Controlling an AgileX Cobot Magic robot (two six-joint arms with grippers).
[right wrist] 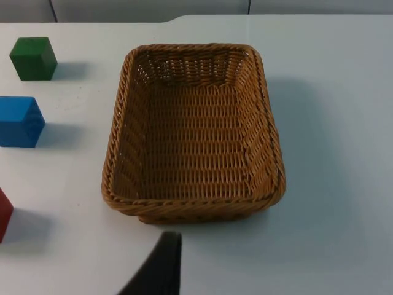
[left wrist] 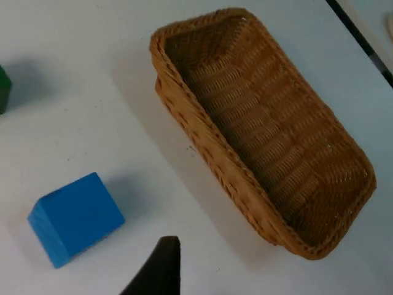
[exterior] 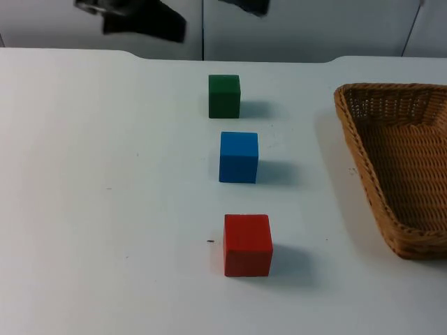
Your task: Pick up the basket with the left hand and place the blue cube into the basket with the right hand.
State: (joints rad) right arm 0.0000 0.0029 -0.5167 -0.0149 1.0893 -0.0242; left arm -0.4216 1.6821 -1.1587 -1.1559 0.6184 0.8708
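White table [exterior: 105, 209] before me: blue cube [exterior: 238, 158] sits between green cube [exterior: 224, 95] and red cube [exterior: 247, 245], basket [exterior: 401, 167] well right. Both grippers up; I can't tell their jaws.

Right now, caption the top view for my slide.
Green cube, blue cube, red cube in a row; empty basket beside them.

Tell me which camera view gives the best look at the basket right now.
The right wrist view: the whole basket shows, rim and empty inside, standing on the table. The left wrist view also shows it whole, but at a slant. The top view cuts it off at the edge.
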